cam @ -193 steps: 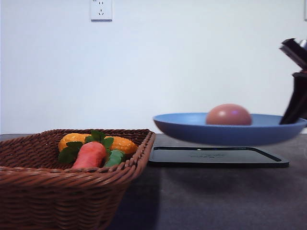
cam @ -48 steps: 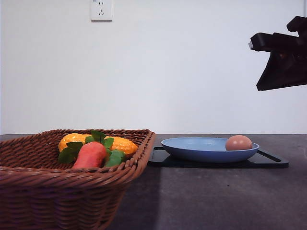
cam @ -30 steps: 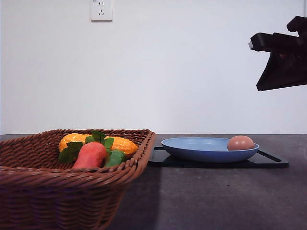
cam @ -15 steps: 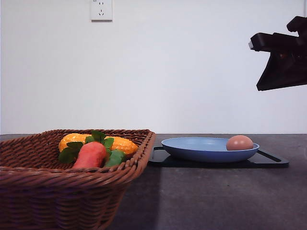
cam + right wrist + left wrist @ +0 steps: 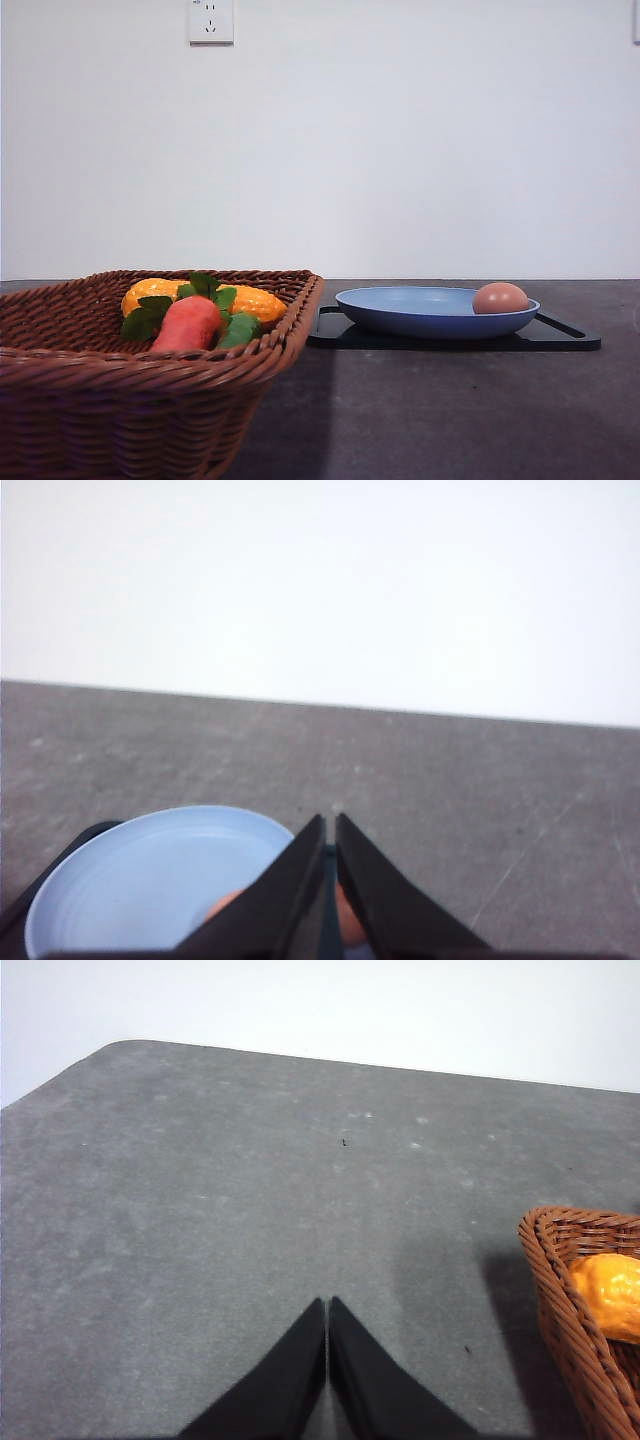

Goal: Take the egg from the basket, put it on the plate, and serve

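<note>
1. Left gripper [image 5: 327,1360]: fingers pressed together, nothing held, over bare table [image 5: 200,1210] just beside the basket [image 5: 150,380]'s rim.
2. Basket holds a carrot [image 5: 188,322] and yellow veg [image 5: 250,298]; no egg in it.
3. Plate [image 5: 420,312] sits on the black tray [image 5: 560,338]; egg [image 5: 500,297] lies at the plate's right side.
4. Right gripper [image 5: 329,880]: closed, empty, drawn back from the plate, egg peeking just behind its fingers. Right arm is nearer; task looks about done.
</note>
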{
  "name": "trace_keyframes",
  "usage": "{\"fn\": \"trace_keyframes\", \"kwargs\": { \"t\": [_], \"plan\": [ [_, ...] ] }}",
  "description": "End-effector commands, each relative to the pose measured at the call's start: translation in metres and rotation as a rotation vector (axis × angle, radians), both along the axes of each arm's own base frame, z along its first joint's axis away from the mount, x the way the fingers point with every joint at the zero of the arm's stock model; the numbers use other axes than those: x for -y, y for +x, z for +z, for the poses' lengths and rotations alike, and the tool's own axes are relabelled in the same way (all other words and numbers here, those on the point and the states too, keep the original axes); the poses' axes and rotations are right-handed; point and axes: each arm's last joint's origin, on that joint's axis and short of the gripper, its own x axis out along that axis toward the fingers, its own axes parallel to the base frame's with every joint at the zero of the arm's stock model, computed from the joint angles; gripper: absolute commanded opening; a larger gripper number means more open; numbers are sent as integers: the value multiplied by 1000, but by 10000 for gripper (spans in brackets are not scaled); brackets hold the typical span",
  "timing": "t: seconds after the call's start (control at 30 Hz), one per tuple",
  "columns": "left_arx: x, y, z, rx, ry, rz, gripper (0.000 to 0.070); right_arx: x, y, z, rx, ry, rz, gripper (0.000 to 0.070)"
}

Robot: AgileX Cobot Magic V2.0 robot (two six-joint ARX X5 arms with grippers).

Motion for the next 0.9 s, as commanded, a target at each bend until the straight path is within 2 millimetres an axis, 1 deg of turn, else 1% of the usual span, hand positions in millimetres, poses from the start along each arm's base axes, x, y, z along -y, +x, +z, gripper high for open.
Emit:
{"fn": "trace_keyframes", "kwargs": {
  "t": [0.0, 0.13, 0.33, 0.5, 0.73, 0.87],
  "plan": [
    [0, 2, -8, -10, -4, 4, 0, 6, -4, -6, 45, -13, 11, 0],
    [0, 2, -8, -10, -4, 4, 0, 16, -11, -25, 76, -18, 37, 0],
    [0, 2, -8, -10, -4, 4, 0, 19, -16, -41, 96, -34, 160, 0],
    [0, 2, -8, -10, -4, 4, 0, 18, -18, -52, -3, -39, 210, 0],
    [0, 2, -8, -10, -4, 4, 0, 18, -26, -72, -198, -25, 264, 0],
    [0, 2, -8, -10, -4, 4, 0, 18, -27, -68, -166, -15, 253, 0]
  ]
}}
